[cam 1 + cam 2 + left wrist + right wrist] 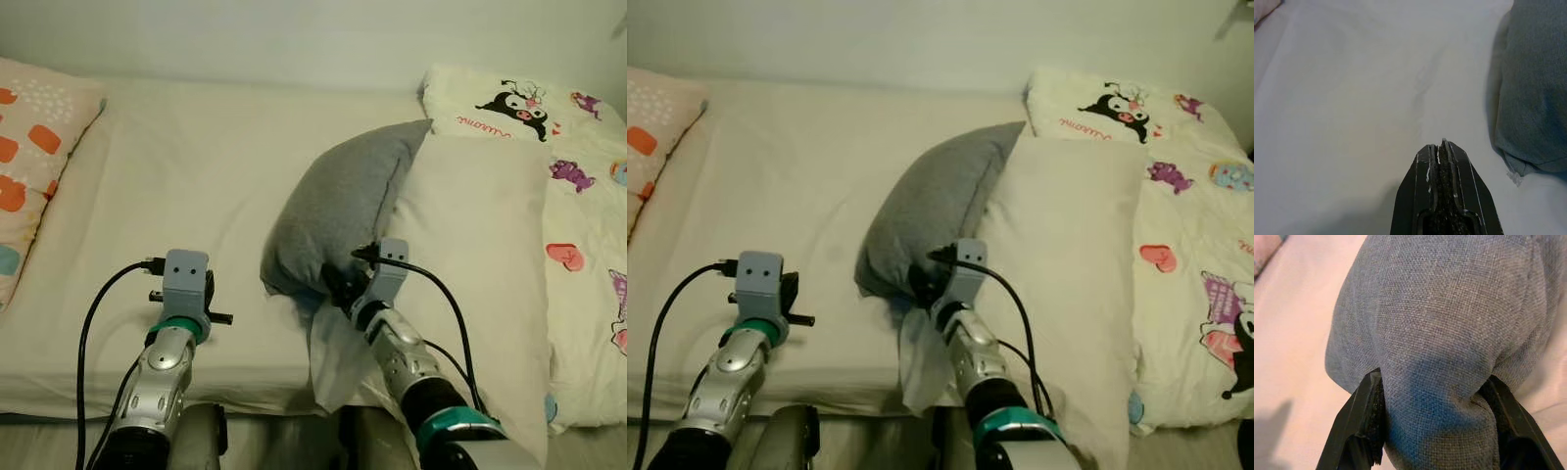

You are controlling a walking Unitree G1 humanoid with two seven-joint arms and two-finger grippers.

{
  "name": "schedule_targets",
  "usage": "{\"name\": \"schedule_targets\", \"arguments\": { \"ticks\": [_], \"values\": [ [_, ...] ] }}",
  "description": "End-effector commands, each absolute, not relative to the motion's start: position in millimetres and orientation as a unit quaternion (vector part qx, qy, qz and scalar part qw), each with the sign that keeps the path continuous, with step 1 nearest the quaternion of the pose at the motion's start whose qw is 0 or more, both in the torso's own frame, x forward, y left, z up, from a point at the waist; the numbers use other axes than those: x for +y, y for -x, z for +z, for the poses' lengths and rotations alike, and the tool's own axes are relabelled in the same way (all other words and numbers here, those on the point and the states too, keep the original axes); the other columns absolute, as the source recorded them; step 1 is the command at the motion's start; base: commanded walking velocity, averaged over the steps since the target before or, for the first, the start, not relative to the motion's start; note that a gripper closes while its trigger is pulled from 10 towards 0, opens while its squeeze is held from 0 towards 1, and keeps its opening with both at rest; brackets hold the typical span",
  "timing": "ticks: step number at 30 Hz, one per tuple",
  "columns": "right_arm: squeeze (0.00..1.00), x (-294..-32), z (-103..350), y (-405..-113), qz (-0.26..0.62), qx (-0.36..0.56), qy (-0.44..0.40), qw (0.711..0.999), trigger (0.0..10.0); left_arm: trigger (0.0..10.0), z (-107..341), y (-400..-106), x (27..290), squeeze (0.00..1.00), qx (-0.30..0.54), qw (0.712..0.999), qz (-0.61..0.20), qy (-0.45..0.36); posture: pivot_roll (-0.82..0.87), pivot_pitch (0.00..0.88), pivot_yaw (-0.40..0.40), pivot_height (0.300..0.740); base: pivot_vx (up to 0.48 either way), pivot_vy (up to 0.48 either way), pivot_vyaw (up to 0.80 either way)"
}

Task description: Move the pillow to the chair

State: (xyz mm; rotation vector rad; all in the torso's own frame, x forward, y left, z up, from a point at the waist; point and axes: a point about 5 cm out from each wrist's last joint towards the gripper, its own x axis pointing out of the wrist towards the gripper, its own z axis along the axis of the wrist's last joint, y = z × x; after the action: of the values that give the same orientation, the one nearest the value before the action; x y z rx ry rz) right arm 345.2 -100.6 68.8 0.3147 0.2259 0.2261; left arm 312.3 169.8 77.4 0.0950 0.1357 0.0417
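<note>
Cream bedsheet (196, 186) stretches ahead. Nearest, the left gripper (1444, 147) hovers pressed together, idle. Beyond, the right gripper (1435, 396) is clamped on the grey pillow's (338, 211) lower corner, against a white pillow (480, 245). Grasping seems done; next comes lifting and turning toward the chair.

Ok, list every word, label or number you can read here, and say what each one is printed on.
One pink cursive word on the cartoon-print bedding, beside the black cartoon character: too small and blurred to read.
Grey pillow, white pillow, patterned pillow, bed sheet: no text.
</note>
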Motion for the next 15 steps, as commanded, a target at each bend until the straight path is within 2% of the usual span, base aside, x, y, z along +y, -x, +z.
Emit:
{"name": "schedule_targets", "arguments": {
  "ticks": [1, 15],
  "values": [
    [0.0, -108.0, 64.2, -342.4, 0.092, 0.113, -0.158, 0.977, 10.0, 10.0, 69.8, -307.8, 168.2, 0.0, 0.077, 0.996, 0.019, -0.05, 0.09, 0.007, -0.026, 0.62, 0.0, 0.0, 0.0],
    [0.0, -109.6, 62.6, -339.6, 0.091, 0.108, -0.162, 0.977, 10.0, 10.0, 67.9, -306.2, 166.9, 0.0, 0.077, 0.996, 0.015, -0.048, 0.08, 0.013, -0.025, 0.68, 0.0, 0.0, 0.0]
  ]
}}
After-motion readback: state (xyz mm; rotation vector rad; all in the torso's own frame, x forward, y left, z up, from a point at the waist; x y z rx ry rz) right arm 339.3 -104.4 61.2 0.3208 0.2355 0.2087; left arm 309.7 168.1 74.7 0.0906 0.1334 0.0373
